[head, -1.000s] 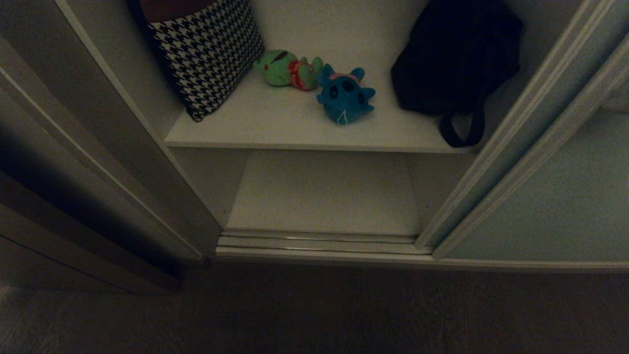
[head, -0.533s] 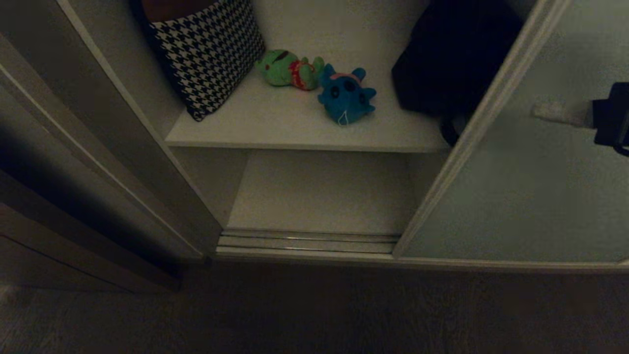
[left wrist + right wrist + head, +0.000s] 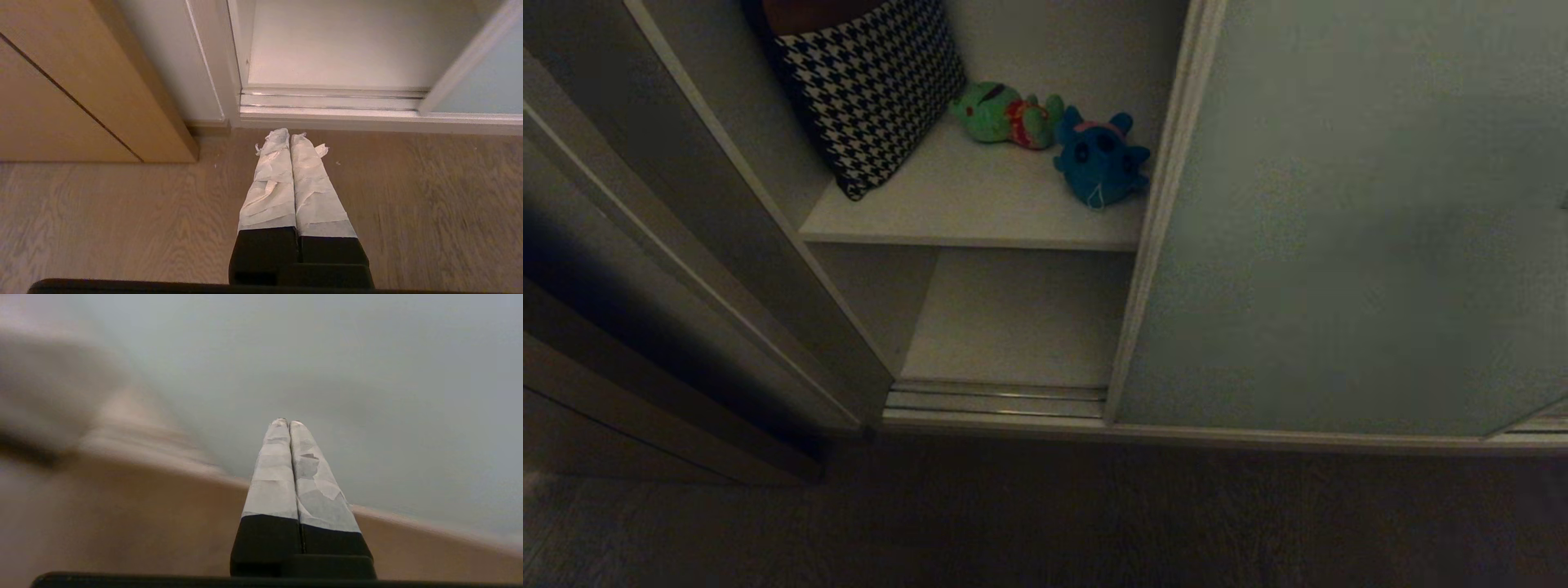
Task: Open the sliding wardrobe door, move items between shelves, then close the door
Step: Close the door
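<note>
the matte pale grey-green sliding wardrobe door (image 3: 1339, 212) with its slim light metal frame covers the right part of the opening, its edge just beside the blue plush toy (image 3: 1101, 159). that toy and the green plush toy with a red patch (image 3: 1005, 114) lie touching on the upper white shelf (image 3: 964, 204), near a black-and-white houndstooth cushion (image 3: 870, 86). the lower white shelf (image 3: 1013, 318) sits beneath. the left gripper (image 3: 290, 134) hangs over the wooden floor (image 3: 102, 212), fingers pressed together, holding nothing. the right gripper (image 3: 288, 422), likewise pinched together and empty, points at the door panel.

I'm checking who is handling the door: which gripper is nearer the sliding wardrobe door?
Right. The right gripper, shut, points at the sliding wardrobe door panel; the left gripper, shut, hangs over the floor before the open side.
</note>
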Tool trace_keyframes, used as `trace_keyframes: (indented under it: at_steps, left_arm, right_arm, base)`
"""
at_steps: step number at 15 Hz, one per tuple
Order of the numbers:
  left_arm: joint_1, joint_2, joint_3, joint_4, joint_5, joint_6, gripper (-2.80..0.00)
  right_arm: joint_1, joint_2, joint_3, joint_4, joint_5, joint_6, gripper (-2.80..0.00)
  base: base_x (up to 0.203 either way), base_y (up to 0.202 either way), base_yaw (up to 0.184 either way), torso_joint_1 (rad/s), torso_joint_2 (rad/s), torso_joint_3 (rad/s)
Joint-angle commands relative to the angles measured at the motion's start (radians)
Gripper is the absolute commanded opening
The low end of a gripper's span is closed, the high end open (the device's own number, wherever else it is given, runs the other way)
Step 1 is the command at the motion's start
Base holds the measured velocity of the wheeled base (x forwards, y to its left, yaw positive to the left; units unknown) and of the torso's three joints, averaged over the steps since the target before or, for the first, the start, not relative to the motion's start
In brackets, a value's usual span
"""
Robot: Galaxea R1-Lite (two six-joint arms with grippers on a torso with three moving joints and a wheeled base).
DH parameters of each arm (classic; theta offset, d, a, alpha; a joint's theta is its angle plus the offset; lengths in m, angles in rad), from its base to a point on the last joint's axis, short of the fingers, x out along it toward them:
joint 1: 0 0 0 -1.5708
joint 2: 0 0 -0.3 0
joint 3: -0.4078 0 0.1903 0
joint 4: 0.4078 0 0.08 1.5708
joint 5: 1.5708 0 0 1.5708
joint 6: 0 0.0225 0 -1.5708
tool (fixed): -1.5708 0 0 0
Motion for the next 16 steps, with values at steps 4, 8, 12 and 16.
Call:
trace_keyframes:
  at_steps: [4, 8, 12, 16]
  left_arm:
    - [0.000, 0.000, 0.000, -0.001, 0.000, -0.001, -2.80]
    - [-0.001, 0.000, 0.000, -0.001, 0.000, -0.001, -2.80]
    - [0.001, 0.000, 0.000, -0.001, 0.000, -0.001, -2.80]
    - [0.001, 0.000, 0.000, -0.001, 0.000, 0.000, -2.80]
  right_arm:
    - [-0.364, -0.054, 0.062, -0.006, -0.009, 0.001, -2.80]
    - [-0.640, -0.083, 0.147, -0.013, -0.009, -0.057, -2.80]
    - [-0.890, -0.018, 0.123, -0.014, 0.035, -0.089, -2.80]
    - [-0.957, 0.118, -0.012, 0.010, 0.074, -0.065, -2.80]
  base:
    - [0.000, 0.000, 0.000, 0.000, 0.00, 0.000]
    - [0.000, 0.000, 0.000, 0.000, 0.00, 0.000]
    - [0.000, 0.000, 0.000, 0.000, 0.00, 0.000]
    - [0.000, 0.000, 0.000, 0.000, 0.00, 0.000]
